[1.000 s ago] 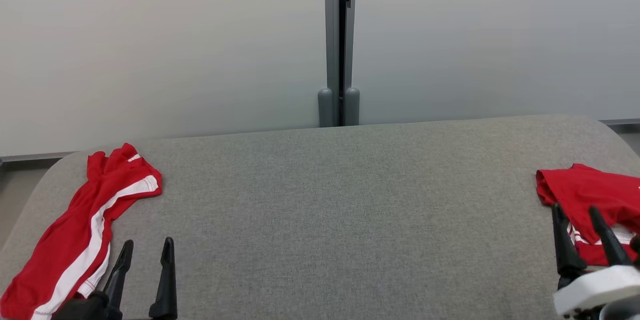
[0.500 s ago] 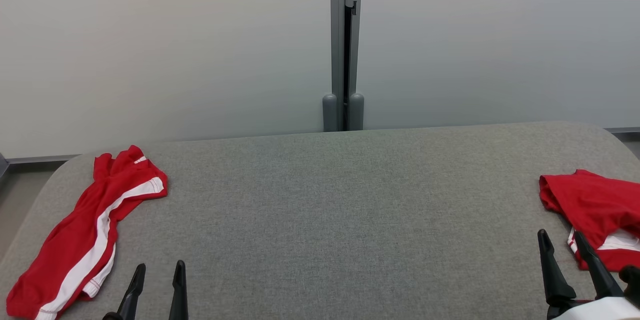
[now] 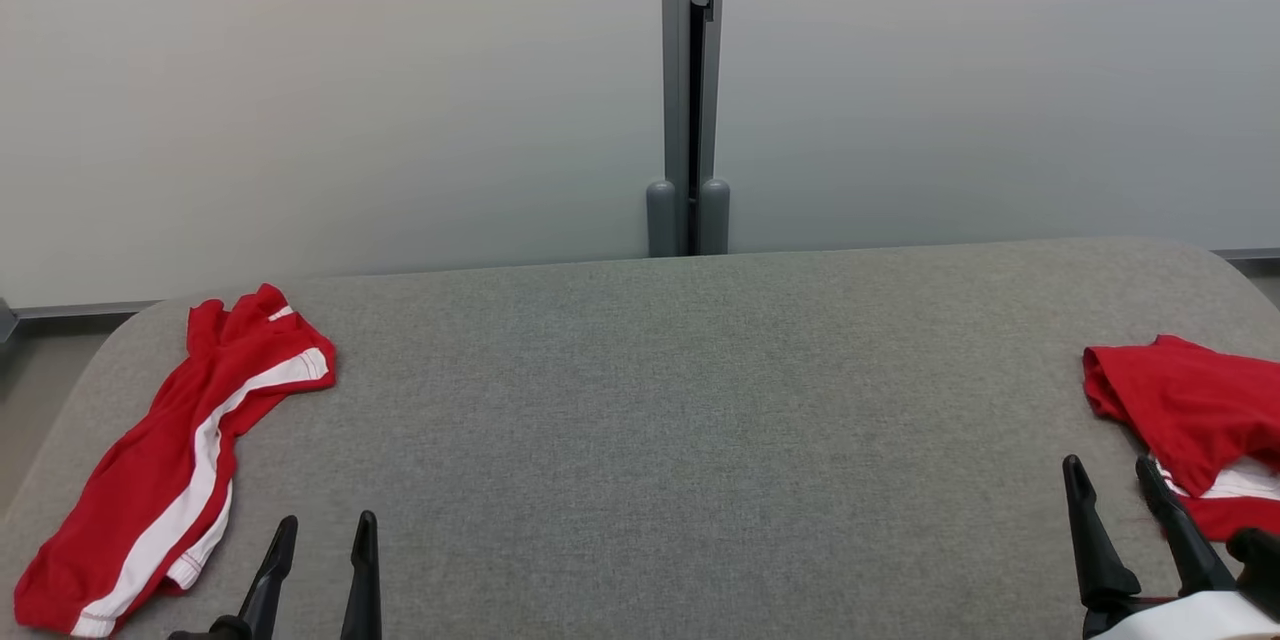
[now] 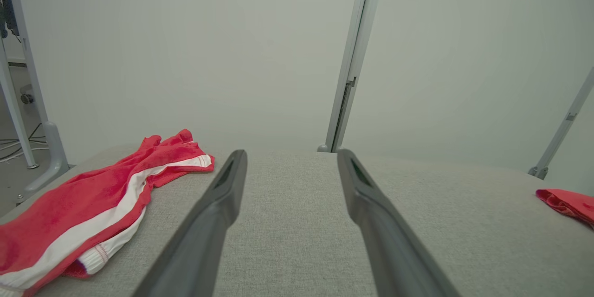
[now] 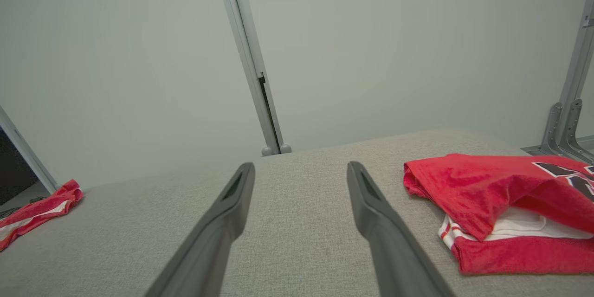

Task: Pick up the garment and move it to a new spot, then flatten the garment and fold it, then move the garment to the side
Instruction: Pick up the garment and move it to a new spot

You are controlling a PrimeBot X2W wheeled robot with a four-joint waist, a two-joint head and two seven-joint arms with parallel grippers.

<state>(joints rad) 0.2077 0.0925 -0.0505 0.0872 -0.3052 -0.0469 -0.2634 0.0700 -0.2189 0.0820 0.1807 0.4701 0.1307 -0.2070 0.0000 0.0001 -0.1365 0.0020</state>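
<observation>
Two pale wall panels [image 3: 330,90] are filling the far side of what I am facing, and in front of them the grey fabric-covered table [image 3: 640,420] is spreading from left to right with rounded far corners.

On the far left part of the table a striped garment [image 3: 170,460] is lying crumpled in a long strip, red with a white band running down it. It is stretching from the far left corner towards the near left edge. On the right edge a folded garment [image 3: 1190,410] is lying, also red. My right wrist view is showing a white layer peeking out under its top fold and a dark print on its right part. The two are lying well apart, with bare table between them. I cannot tell which of them is the one I am meant to handle.

A thin grey post [image 3: 690,90] is standing where the two panels meet.

My left claw [image 3: 328,518] is hovering over the near left of the table with its fingers spread and nothing between them, just to the right of the striped garment. My right claw [image 3: 1108,461] is hovering at the near right, spread wide too and gripping nothing, just to the left of the folded garment.
</observation>
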